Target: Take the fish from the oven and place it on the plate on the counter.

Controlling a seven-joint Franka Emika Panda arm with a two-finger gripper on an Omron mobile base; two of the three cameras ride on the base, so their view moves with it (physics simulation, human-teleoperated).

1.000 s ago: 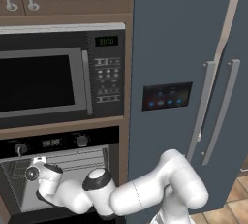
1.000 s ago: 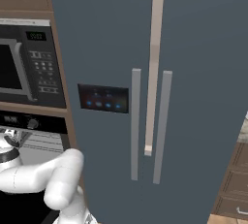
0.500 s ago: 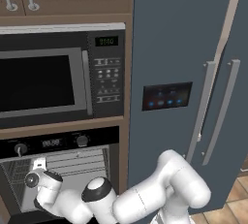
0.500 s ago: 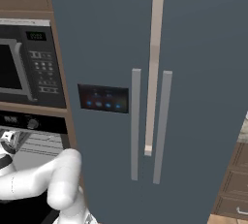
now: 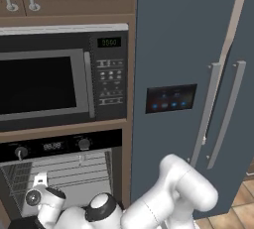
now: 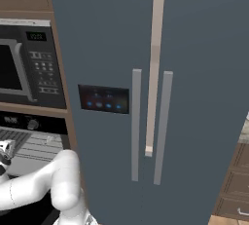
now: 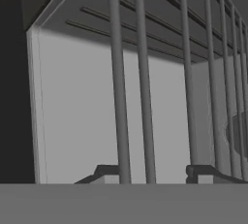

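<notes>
- The grey-blue fridge (image 5: 188,49) and the silver-framed microwave (image 5: 44,84) sit where they did a second ago in both base views. The base has therefore not driven; only the arm has moved.
- The oven (image 5: 59,146) stands open below the microwave, showing its grey interior under the knob panel. The task is at an early stage, with the hand drawing back and nothing lifted out yet.
- The white arm (image 5: 168,198) bends low from the lower right of the left base view toward the oven mouth. Compared with a second ago, its elbow and wrist have sunk toward the bottom edge, and in the right base view the wrist has slid closer to the left edge.
- The oven rack (image 7: 140,97) crosses the hand view as long grey bars running away toward the back wall.
  - Risk: the fingers are near these bars, so pushing deeper at this angle could knock or snag the rack.
  - Risk: the low forearm could also brush the oven's front edge.
- The hand (image 7: 155,175) is open, its two dark tips set apart with nothing held between them.
- The fish cannot be placed with certainty. A dim rounded shape (image 7: 237,136) behind the bars at the right edge of the hand view may be it, inside the oven.
  - Risk: if so, it lies off to one side of the hand, and closing from here would probably miss it or pinch only an end, so it could slip free on the way out.
</notes>
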